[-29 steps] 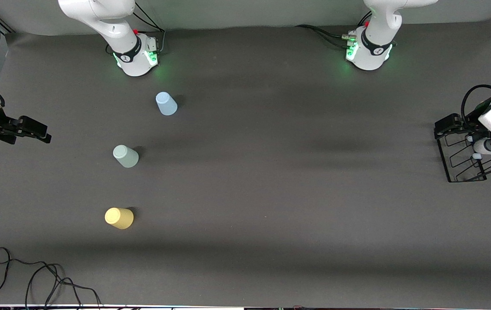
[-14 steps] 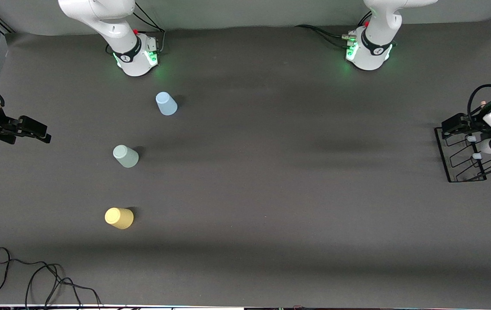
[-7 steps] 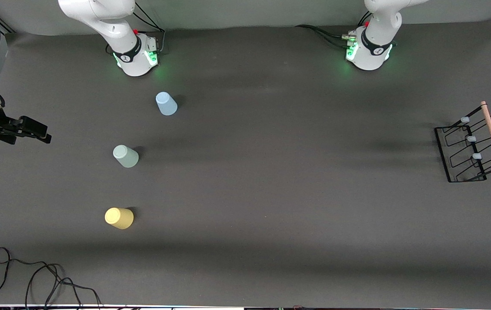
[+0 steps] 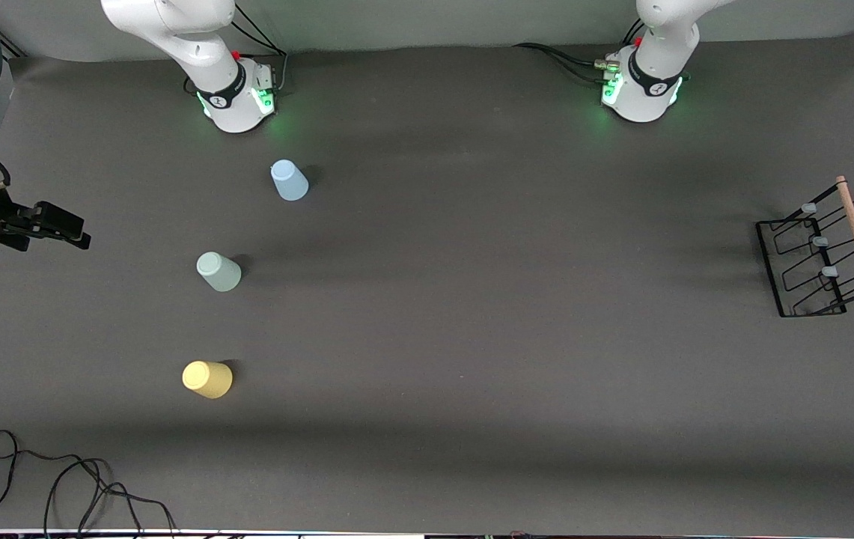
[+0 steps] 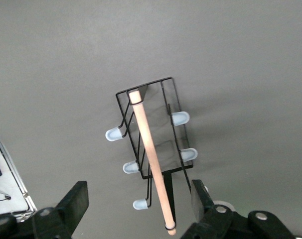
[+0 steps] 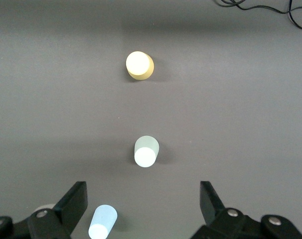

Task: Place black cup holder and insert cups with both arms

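Fingers of the right gripper (image 6: 141,209) are spread wide and hold nothing; this gripper hangs above the table (image 4: 471,337) at the right arm's end, and its arm waits. In the front view it shows at the picture's edge (image 4: 45,224).

Three cups stand upside down, each apart from the others, in a line at the right arm's end of the table:
- light blue cup (image 4: 289,180) (image 6: 102,222), farthest from the front camera, close to the right arm's base (image 4: 236,93);
- pale green cup (image 4: 218,271) (image 6: 146,151), between the other two;
- yellow cup (image 4: 207,379) (image 6: 139,65), nearest to the front camera.

Loose black cable (image 4: 60,486) lies at the table's near edge, nearer to the front camera than the yellow cup.

Black cup holder (image 4: 819,254) (image 5: 151,149) stands upright on the table at the left arm's end, well apart from the cups. Its light wooden rod handle (image 5: 152,159) runs along the top, with six pale-tipped pegs, three to each side. All pegs are bare.

Fingers of the left gripper (image 5: 138,204) are also spread wide and grip nothing. The gripper is high above the table, off to the side of the holder, not touching it. It does not show in the front view.
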